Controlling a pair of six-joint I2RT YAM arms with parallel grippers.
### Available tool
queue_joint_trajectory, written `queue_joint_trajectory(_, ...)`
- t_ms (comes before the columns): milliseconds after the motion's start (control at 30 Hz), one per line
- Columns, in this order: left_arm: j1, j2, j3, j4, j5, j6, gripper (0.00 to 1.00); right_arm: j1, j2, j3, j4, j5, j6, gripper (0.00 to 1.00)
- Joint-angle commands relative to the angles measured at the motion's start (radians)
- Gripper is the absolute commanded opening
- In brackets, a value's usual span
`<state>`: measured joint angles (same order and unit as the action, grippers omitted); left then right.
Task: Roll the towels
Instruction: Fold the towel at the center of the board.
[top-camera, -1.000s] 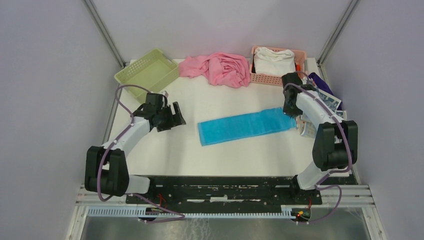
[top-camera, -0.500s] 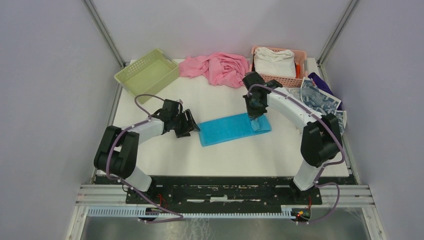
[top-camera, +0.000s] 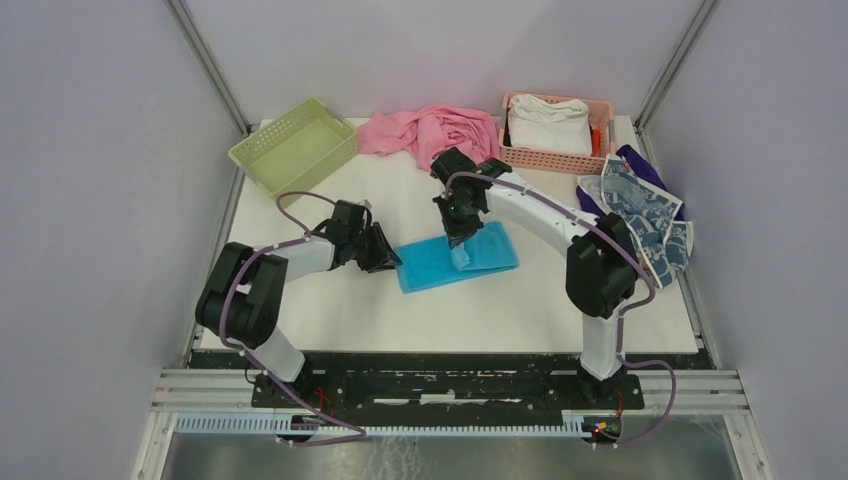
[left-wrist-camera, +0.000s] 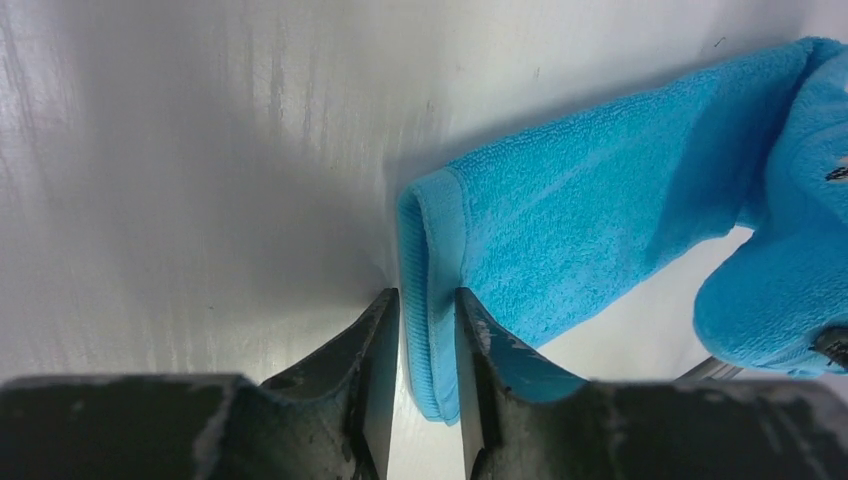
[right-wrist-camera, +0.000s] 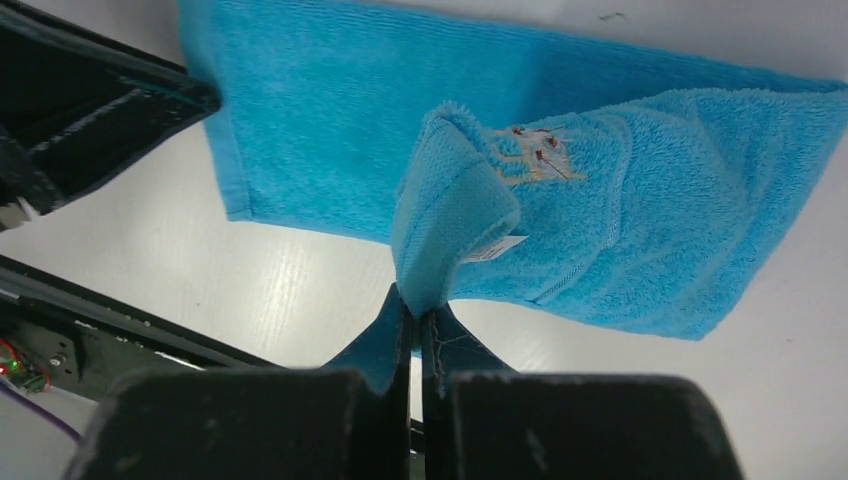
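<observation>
Left arm: elbow raised over its base, forearm low, reaching toward 2 o'clock.
Left tool (left-wrist-camera: 428, 300): jaws narrowed onto the hem of the blue towel (left-wrist-camera: 570, 220).
Right arm: elbow raised, forearm reaching toward 10 o'clock.
Right tool (right-wrist-camera: 415, 312): pointing down, jaws pressed together on a lifted fold of the blue towel.

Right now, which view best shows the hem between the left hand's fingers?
Left wrist: close up, the blue towel's hem sits between the left hand's fingers. From the top it is tiny; the right wrist view shows it partly hidden by that hand.
</observation>
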<state>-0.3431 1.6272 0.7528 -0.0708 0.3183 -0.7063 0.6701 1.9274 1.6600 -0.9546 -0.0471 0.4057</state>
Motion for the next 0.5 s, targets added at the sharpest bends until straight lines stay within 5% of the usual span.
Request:
queue_joint_trajectory(0,-0.009,0.018,-0.012,0.024,0.002,-0.020,0.32,0.054,0.044,0.103,0.003,-0.043,0.032,0.00)
queue_joint_trajectory(467,-0.019,0.027,-0.015,0.028,0.006,-0.012,0.17,0.162,0.194,0.238,-0.024,-0.082,0.053,0.04)
